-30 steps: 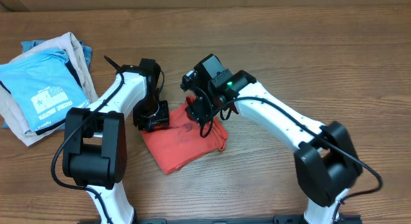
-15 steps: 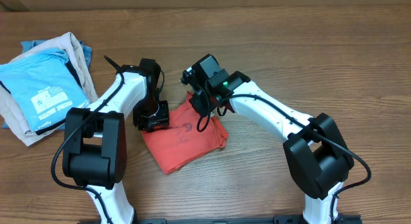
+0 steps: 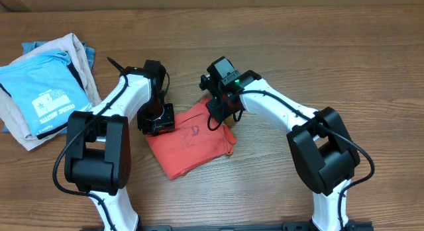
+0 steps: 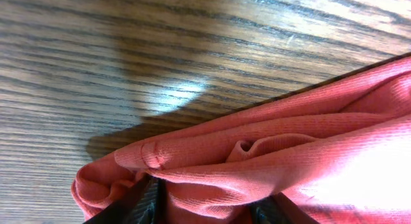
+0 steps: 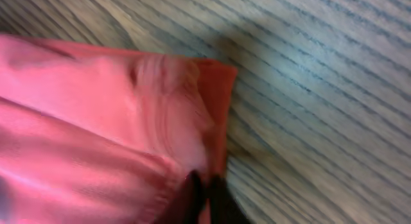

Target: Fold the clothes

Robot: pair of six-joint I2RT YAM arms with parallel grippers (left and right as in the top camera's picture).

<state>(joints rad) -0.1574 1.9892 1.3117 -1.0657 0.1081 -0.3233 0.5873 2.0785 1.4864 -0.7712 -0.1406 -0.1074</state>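
The clothes (image 3: 190,143), a coral-red T-shirt, lie folded into a rough square on the wooden table between the two arms, with dark lettering showing on top. My left gripper (image 3: 158,121) sits at the shirt's left corner. In the left wrist view a bunched wad of the red fabric (image 4: 289,153) fills the gap between its fingers (image 4: 144,199). My right gripper (image 3: 222,112) is at the shirt's upper right corner. There its dark fingers (image 5: 221,201) stand almost together, pinching the thin edge of the red cloth (image 5: 83,108).
At the back left of the table lies a pile of folded garments: a light blue printed T-shirt (image 3: 48,92) on top of beige ones (image 3: 66,46). Bare wood table (image 3: 331,65) surrounds the red shirt.
The right gripper has shut on the shirt's upper right corner and shifted slightly right, uncovering more of the lettering. The left arm has not moved.
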